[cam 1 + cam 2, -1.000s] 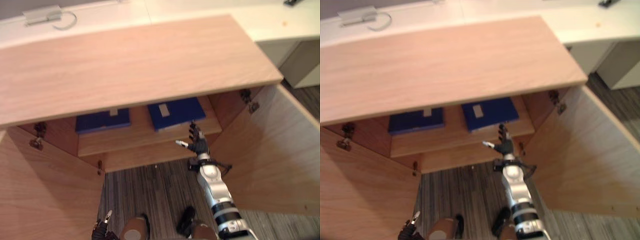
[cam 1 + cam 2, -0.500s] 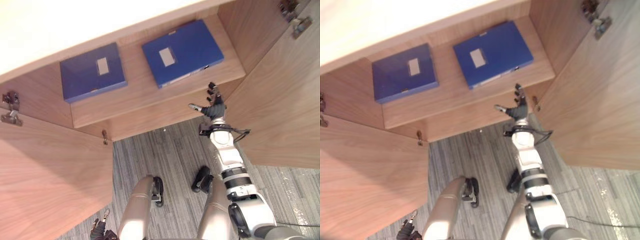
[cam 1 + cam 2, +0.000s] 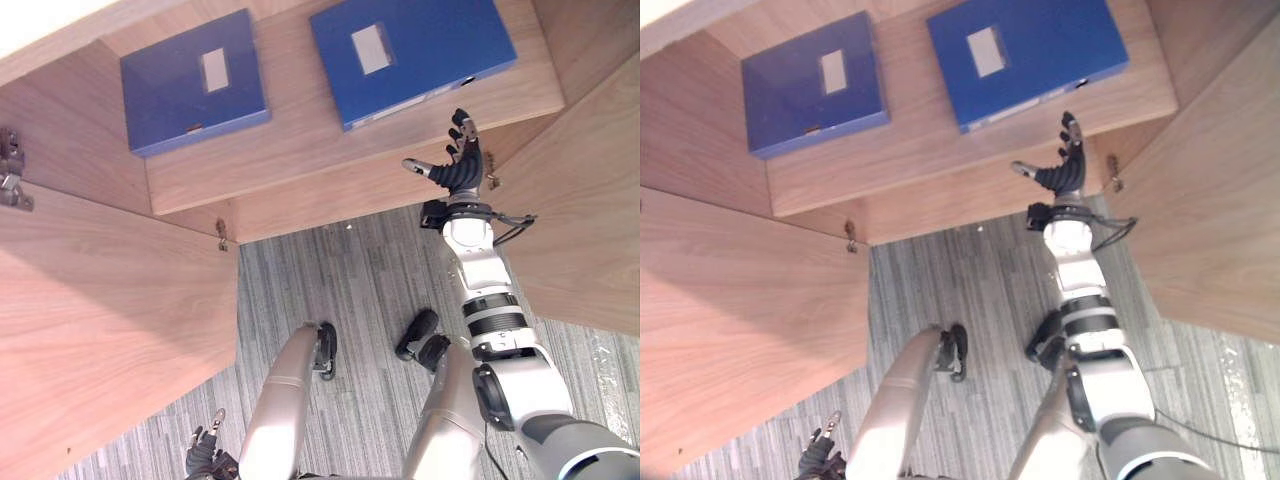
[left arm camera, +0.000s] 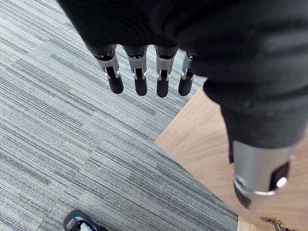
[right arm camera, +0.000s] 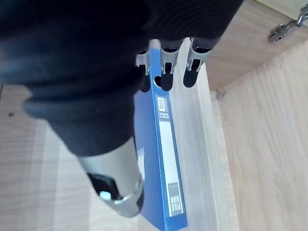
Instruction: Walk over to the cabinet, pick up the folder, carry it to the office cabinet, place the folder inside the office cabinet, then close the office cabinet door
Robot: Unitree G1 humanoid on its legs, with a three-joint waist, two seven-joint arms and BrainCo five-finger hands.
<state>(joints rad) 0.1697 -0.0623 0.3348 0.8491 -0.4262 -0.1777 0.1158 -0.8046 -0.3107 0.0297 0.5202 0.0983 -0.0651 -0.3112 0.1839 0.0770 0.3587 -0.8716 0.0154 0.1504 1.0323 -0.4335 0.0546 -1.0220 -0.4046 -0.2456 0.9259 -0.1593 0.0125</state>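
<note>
Two folders (image 3: 412, 52) (image 3: 193, 82) side by side on shelf (image 3: 300, 150)

Grey striped carpet (image 3: 350, 290) (fine light and dark lines) before a light-wood cabinet (image 3: 330, 195), both doors (image 3: 100, 300) open.

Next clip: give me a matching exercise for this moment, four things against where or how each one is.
Things:
1. right hand
2. left hand
3. left folder
4. left cabinet door

Places or states:
A. swung open
B. lying flat on the shelf, away from both hands
C. low over the grey carpet, fingers straight
D. raised, fingers straight, by the right folder

Pairs: 1-D, 2-C, 3-B, 4-A
</note>
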